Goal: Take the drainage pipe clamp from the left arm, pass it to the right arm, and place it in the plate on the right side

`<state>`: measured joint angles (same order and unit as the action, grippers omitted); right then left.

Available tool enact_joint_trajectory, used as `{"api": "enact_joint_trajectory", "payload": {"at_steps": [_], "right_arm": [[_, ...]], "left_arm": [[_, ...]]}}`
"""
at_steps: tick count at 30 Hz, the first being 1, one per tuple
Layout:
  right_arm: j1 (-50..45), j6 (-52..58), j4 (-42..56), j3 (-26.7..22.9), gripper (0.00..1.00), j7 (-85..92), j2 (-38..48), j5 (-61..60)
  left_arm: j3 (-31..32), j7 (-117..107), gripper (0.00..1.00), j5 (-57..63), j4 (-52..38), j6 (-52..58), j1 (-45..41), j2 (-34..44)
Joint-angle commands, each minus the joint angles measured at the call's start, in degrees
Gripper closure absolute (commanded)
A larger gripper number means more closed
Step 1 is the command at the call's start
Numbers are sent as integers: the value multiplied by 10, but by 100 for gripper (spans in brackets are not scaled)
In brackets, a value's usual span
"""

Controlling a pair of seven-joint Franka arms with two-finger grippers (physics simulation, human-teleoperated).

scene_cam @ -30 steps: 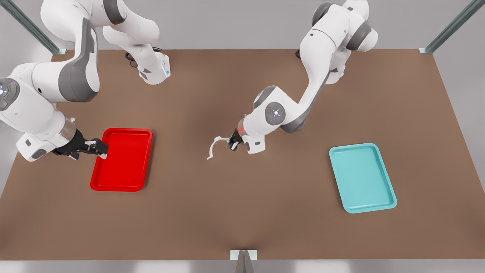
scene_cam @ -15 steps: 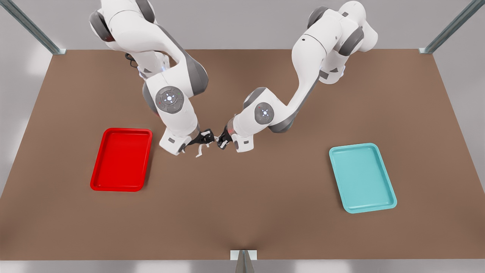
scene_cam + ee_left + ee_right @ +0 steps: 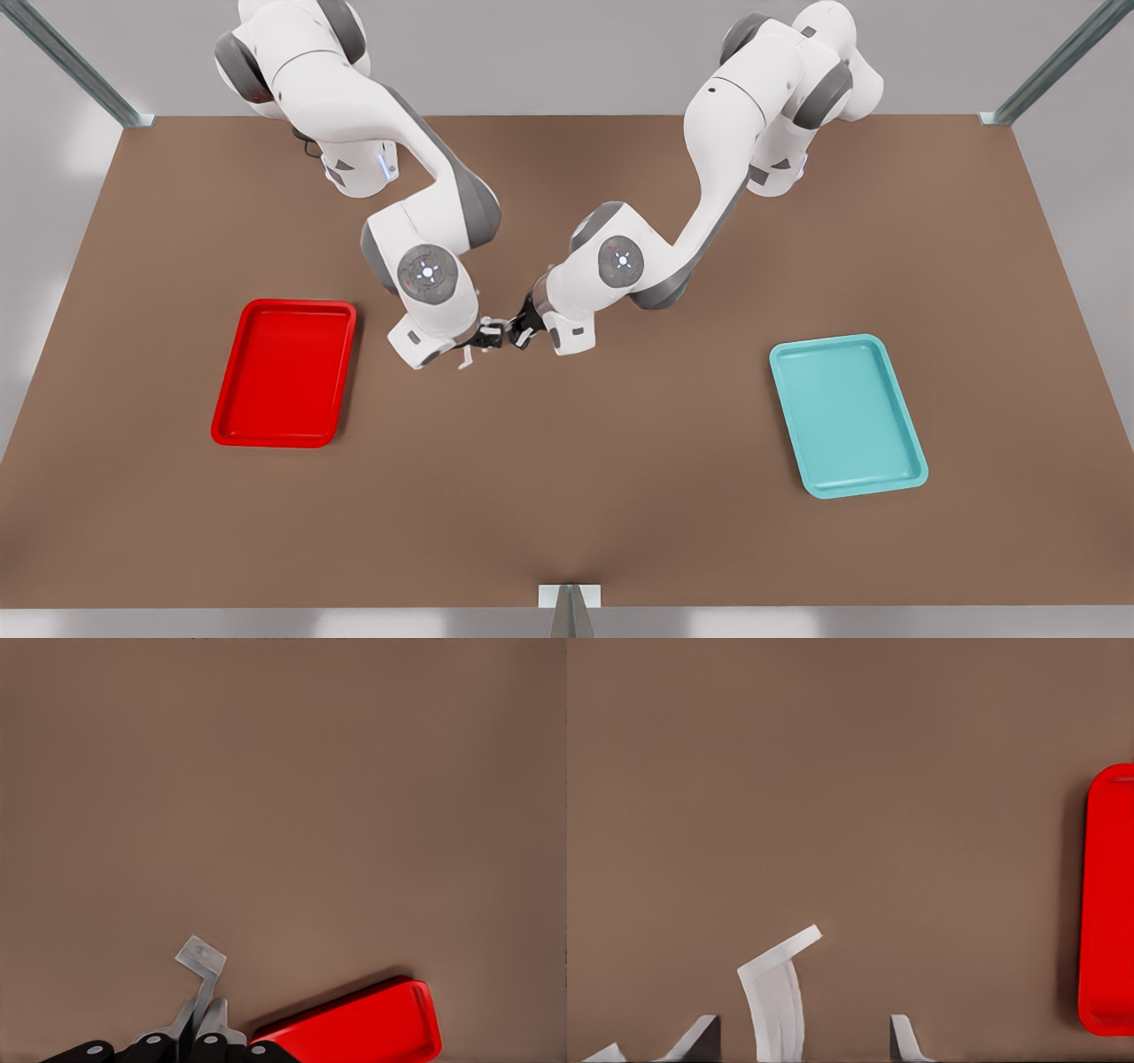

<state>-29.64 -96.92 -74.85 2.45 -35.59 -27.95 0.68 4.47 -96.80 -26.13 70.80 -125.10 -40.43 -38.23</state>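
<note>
l gripper (image 3: 523,335) on the front view's right is clamped on one flat end of the drainage pipe clamp (image 3: 478,344), held above the table mid-scene. r gripper (image 3: 487,337) faces it tip to tip, fingers apart w/ the strip between them, not squeezed yet imo. plate (image 3: 285,372) lies beyond r arm, away from l.

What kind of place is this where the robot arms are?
Probably a robot test bench inside a computer simulation, not a real room. A bare brown table carries just a red plate and a teal tray, framed by metal posts, and everything looks computer-drawn.
</note>
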Motion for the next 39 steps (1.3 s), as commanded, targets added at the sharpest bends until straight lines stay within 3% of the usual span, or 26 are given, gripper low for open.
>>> {"api": "enact_joint_trajectory", "payload": {"at_steps": [1, 4, 7, 8, 15, 20, 23, 25, 29, 31, 33, 37, 38, 39], "right_arm": [[0, 3, -2, 0, 51, -152, 0, 1], [0, 2, -5, 0, 56, -151, 0, 1], [-1, 2, -5, 0, 79, -152, -3, 1], [-1, 1, -5, 0, 79, -152, -3, 1], [25, 2, -12, -1, 79, -120, 6, 3], [99, -13, -138, 0, 79, -21, 72, 4], [200, -13, -201, 0, 79, 67, 106, 5], [282, -36, -226, 0, 79, 184, 105, 4], [356, -97, -279, 0, 79, 285, 99, 1], [382, -134, -302, 0, 79, 334, 88, 1], [409, -157, -301, 0, 79, 369, 58, 1], [429, -189, -300, 0, 79, 386, 16, 1], [433, -198, -299, 0, 52, 387, 11, 1], [433, -198, -290, 0, 10, 386, 12, 1]], "left_arm": [[0, -8, 79, 0, 0, -1, 0, 1], [-1, -8, 79, 0, 0, -1, 0, 1], [-1, -8, 79, 0, 0, -1, 0, 1], [-1, -4, 1, 1, 0, -1, 1, 2], [3, -1, 0, 1, 0, 49, 25, 20], [6, 45, 0, -45, 0, 163, 88, 44], [-3, 333, 0, -30, 0, 362, 233, 66], [-2, 576, 0, 80, 0, 428, 320, 75], [-10, 889, 0, 290, 0, 427, 353, 126], [-14, 976, 0, 289, 17, 413, 365, 200], [-18, 1020, 0, 288, 118, 344, 374, 290], [-24, 1015, 0, 301, 105, 356, 375, 280], [-24, 1015, 0, 300, 105, 356, 375, 279], [-24, 1014, 0, 297, 105, 357, 374, 279]]}}
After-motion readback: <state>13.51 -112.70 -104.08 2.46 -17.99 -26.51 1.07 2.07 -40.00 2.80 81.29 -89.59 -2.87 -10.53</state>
